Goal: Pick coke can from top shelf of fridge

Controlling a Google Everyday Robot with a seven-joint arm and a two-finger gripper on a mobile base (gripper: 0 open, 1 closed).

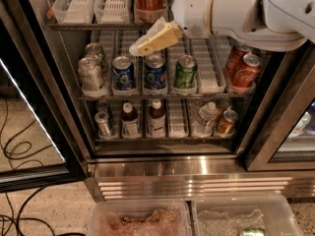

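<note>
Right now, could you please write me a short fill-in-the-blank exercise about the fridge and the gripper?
1. The gripper hovers just ____ the coke can that stands on the top shelf.
2. On the shelf underneath, the can just right of the two blue cans is ____.
3. The glass door of the fridge stands ____.

Missing words: below; green; open.

Shiny steel fridge (197, 168) (matt pincer (141, 47) under top shelf (88, 26))
</note>
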